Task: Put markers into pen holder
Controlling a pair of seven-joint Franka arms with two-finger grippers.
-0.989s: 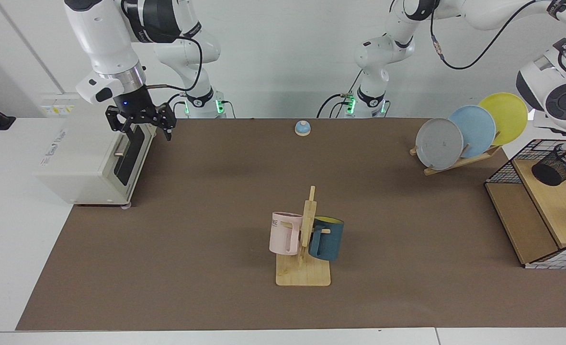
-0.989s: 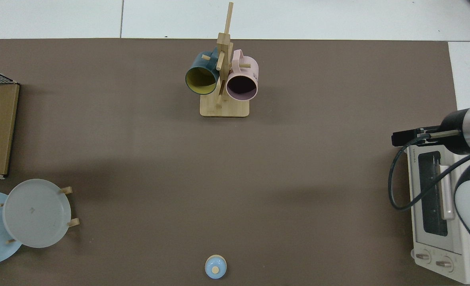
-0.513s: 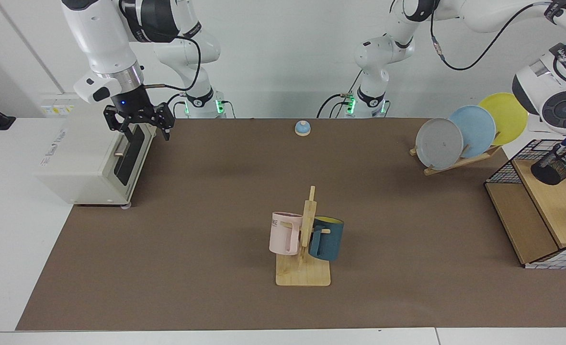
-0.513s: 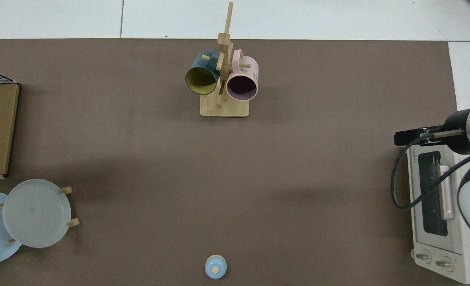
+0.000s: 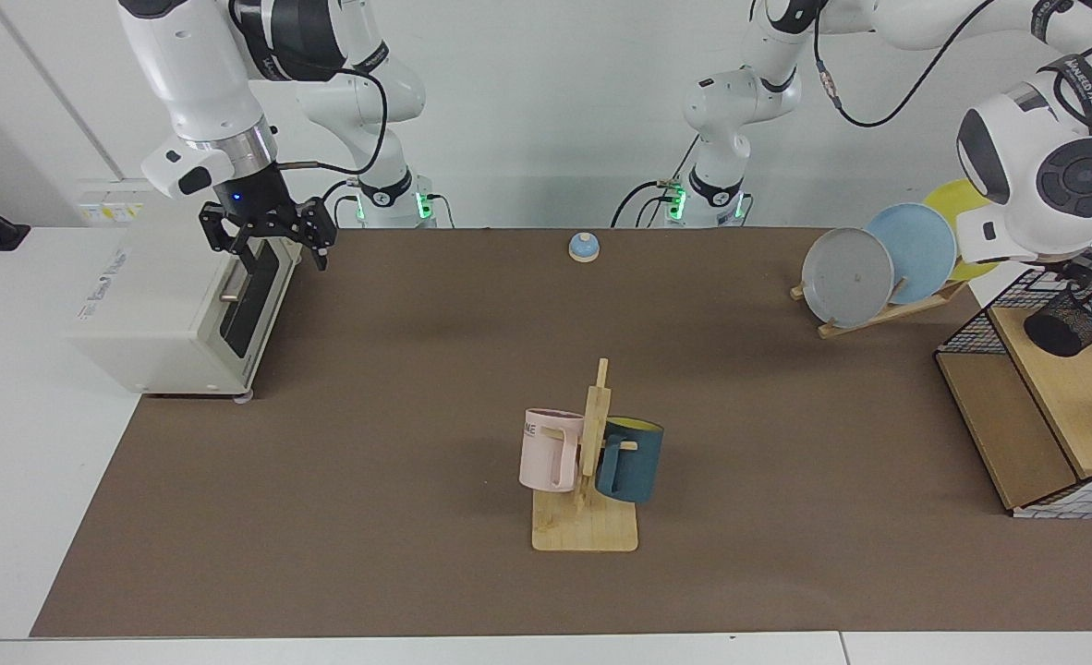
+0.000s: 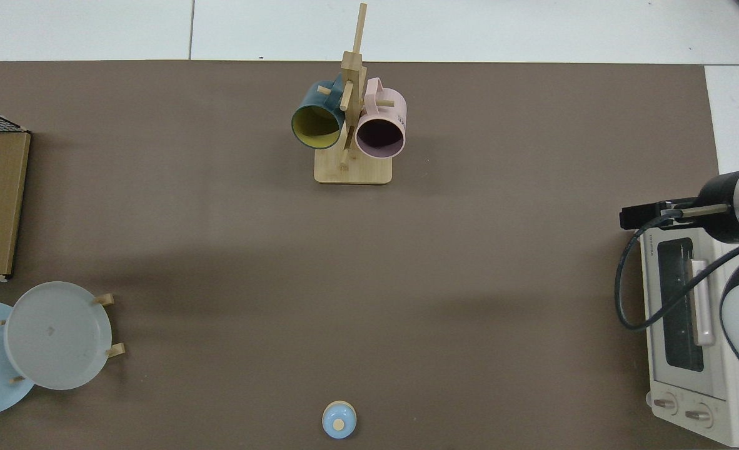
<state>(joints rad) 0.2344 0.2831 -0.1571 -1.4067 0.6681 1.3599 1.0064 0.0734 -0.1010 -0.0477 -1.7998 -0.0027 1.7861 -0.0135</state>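
The pen holder, a small black mesh cup, stands on the upper wooden shelf of the wire rack at the far right of the facing view. My left gripper sits just above the cup's rim, mostly hidden behind the left arm's bulky white wrist. The blue-capped marker is hidden from view. My right gripper hangs open and empty over the front top edge of the toaster oven; the top view shows this right gripper at the right edge. The pen holder is outside the top view.
A wooden mug tree with a pink and a dark blue mug stands mid-table near the front. A plate rack holds grey, blue and yellow plates at the back right. A small blue bell sits at the back centre.
The left arm's wrist has swung leftward in the facing view, now covering part of the yellow plate. The right gripper has barely shifted above the toaster oven.
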